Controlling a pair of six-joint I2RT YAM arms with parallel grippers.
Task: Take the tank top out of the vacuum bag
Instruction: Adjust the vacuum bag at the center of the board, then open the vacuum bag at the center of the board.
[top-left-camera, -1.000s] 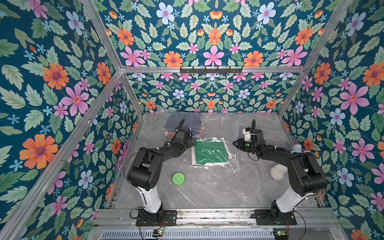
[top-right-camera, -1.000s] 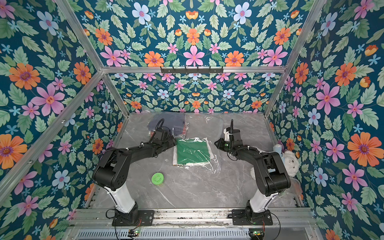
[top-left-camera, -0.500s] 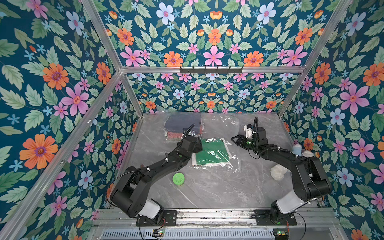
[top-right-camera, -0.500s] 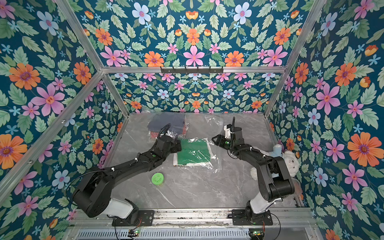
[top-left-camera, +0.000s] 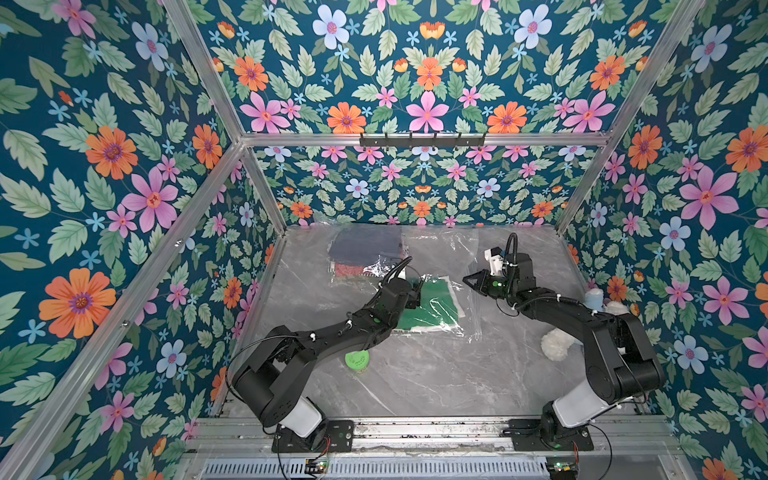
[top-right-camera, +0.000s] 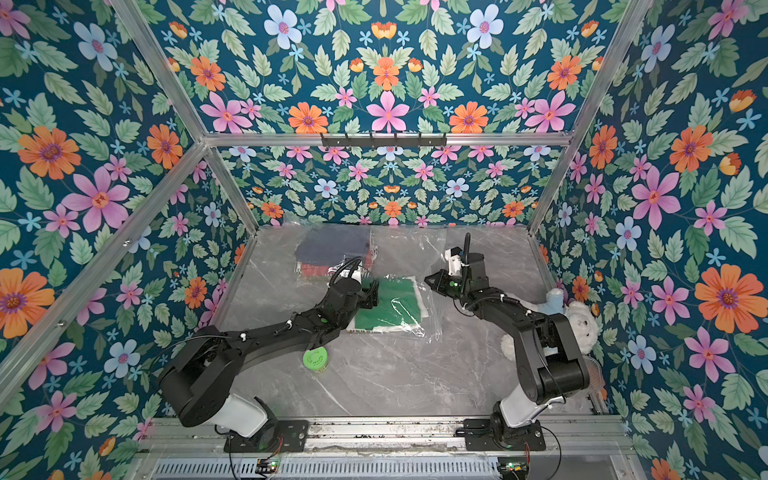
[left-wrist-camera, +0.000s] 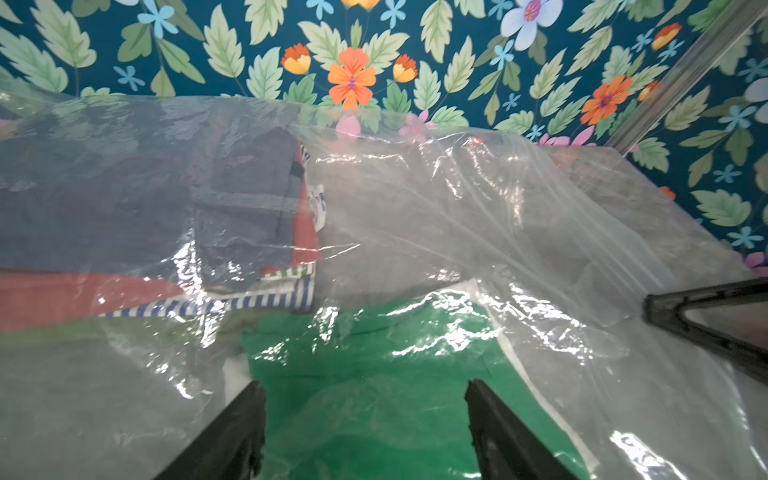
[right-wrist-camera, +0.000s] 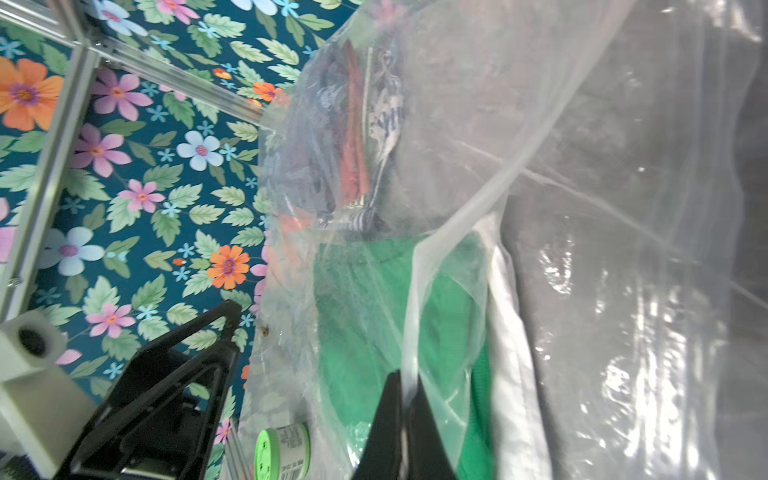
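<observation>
The vacuum bag (top-left-camera: 449, 249) (top-right-camera: 415, 249) lies clear and crinkly across the back of the table. Inside it a flat green folded garment with a white edge, apparently the tank top (top-left-camera: 436, 303) (top-right-camera: 395, 305), lies near the middle. My left gripper (top-left-camera: 417, 291) (left-wrist-camera: 365, 399) is open, its fingers spread over the green cloth (left-wrist-camera: 365, 365) at its far left corner; glossy plastic (left-wrist-camera: 457, 208) covers the cloth ahead. My right gripper (top-left-camera: 467, 279) (right-wrist-camera: 405, 386) is shut on a strip of the bag's edge (right-wrist-camera: 415, 291), held up to the right of the green cloth (right-wrist-camera: 361, 311).
A stack of navy, red and striped folded clothes (top-left-camera: 365, 253) (left-wrist-camera: 145, 216) fills the bag's back left. A green-lidded jar (top-left-camera: 356, 360) (right-wrist-camera: 282, 453) stands under my left forearm. A white teddy bear (top-right-camera: 582, 320) lies against the right wall.
My left gripper has slid right from beside the clothes stack onto the green garment's corner, its jaws slightly narrower. My right gripper has shifted a little and has just shut on the bag's edge.
</observation>
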